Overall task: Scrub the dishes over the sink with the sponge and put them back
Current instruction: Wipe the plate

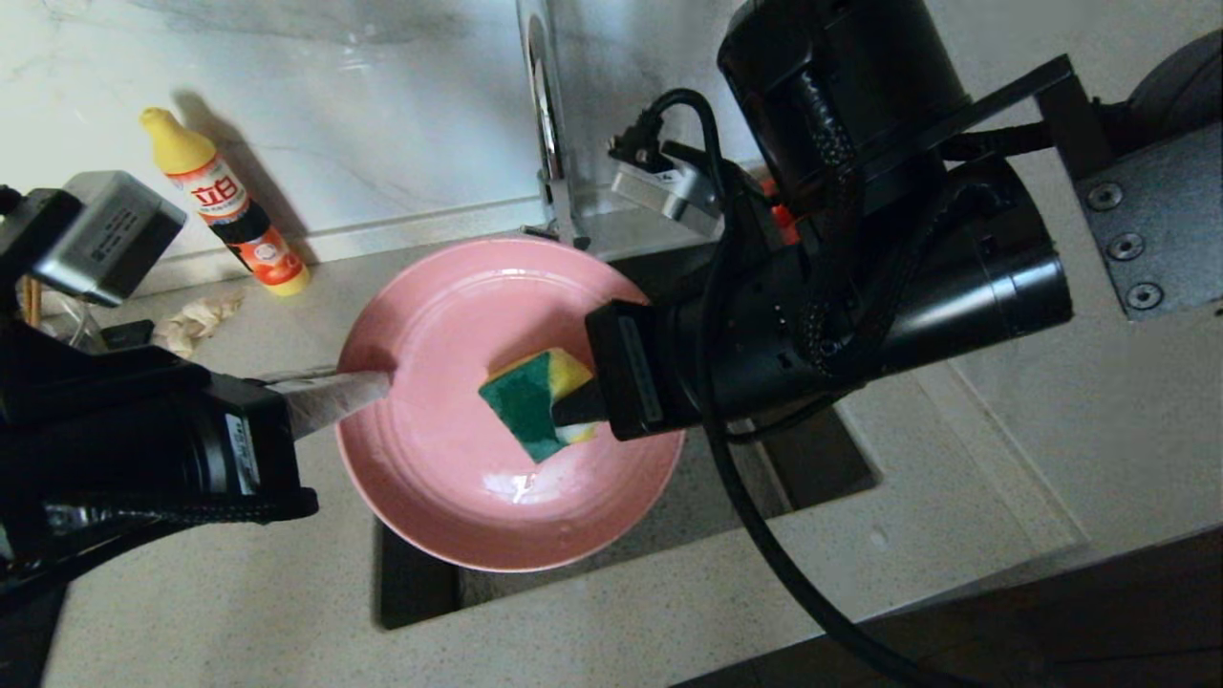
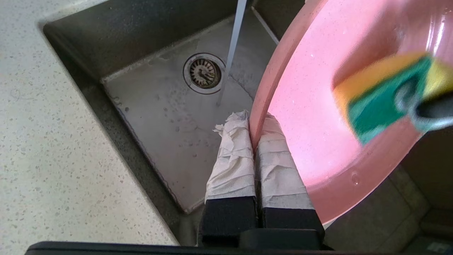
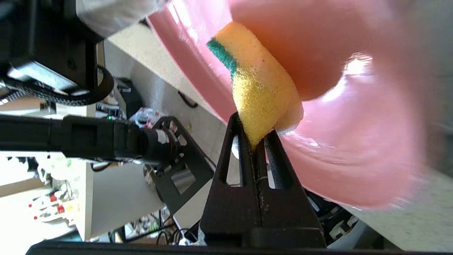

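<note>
I am holding the pink plate [image 1: 449, 459] over the sink [image 2: 159, 117] with my left end effector [image 2: 253, 141]: its two paper-wrapped fingers [image 2: 231, 166] are clamped together on the plate's rim, one on each face. The plate is tilting, its hollow facing up toward the head camera. My right end effector [image 3: 255, 140] is reaching in from the right, its black fingers pinched tight on one corner of the sponge [image 1: 535, 401]. The sponge is pressing against the inside of the plate, green scouring layer up in the head view. Below, the drain strainer [image 2: 203, 72] is showing in the basin, and a thin stream of water [image 2: 231, 46] is running beside it. A yellow-capped detergent bottle [image 1: 225, 205] is standing on the desk [image 1: 239, 592] by the back wall, a crumpled rag [image 1: 196, 320] near it.
</note>
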`<state>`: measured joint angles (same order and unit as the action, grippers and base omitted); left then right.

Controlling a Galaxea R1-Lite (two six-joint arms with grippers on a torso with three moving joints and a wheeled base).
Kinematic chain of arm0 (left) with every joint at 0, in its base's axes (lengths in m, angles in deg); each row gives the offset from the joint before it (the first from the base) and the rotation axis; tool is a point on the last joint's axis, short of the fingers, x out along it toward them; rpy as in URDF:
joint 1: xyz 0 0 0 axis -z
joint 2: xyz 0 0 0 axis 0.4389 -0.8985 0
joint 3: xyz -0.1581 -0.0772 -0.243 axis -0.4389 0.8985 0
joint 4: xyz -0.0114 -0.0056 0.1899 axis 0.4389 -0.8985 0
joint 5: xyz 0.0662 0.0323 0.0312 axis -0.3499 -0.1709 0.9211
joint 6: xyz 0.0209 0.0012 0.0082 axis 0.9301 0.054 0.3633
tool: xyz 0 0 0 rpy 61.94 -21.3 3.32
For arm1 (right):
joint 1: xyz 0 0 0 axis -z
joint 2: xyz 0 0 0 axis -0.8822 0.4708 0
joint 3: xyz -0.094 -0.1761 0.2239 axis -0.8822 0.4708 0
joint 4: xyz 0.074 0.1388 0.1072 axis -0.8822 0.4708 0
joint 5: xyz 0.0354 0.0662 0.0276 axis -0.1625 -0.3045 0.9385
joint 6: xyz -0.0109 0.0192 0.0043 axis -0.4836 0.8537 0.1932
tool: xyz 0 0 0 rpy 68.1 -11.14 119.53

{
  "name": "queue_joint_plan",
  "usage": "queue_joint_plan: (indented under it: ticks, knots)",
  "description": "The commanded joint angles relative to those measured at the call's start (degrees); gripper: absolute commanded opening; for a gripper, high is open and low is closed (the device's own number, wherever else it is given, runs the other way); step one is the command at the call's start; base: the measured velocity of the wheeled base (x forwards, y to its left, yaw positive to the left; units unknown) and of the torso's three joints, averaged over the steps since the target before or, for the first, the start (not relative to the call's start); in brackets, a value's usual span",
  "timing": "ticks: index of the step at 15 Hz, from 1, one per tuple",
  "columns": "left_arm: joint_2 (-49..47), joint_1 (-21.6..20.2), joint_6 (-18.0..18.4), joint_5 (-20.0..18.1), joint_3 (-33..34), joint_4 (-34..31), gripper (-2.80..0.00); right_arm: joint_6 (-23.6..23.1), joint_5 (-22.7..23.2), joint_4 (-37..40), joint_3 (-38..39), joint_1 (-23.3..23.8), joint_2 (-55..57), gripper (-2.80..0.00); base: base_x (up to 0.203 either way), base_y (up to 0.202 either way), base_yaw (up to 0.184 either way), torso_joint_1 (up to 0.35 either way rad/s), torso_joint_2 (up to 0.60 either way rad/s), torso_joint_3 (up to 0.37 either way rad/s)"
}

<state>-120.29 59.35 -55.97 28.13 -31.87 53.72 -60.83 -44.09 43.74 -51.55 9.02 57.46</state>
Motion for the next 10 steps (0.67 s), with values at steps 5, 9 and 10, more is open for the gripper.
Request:
queue_joint_plan:
  ticks: [5,9,10]
  knots:
    - [-0.15,-0.01,-0.05,0.1,-0.14,0.46,-2.8,0.12,0.17,1.23,0.07,2.58,-2.75,-2.8,0.0,0.0,0.0,0.0,0.0,0.0]
    - [-0.61,-0.09,-0.05,0.25,-0.8,0.77,-2.8,0.3,0.64,4.74,0.53,2.53,-4.22,-2.8,0.0,0.0,0.0,0.0,0.0,0.0]
    - [-0.79,-0.09,-0.05,0.25,-1.07,0.77,-2.8,0.39,0.7,5.24,0.84,2.46,-4.31,-2.8,0.0,0.0,0.0,0.0,0.0,0.0]
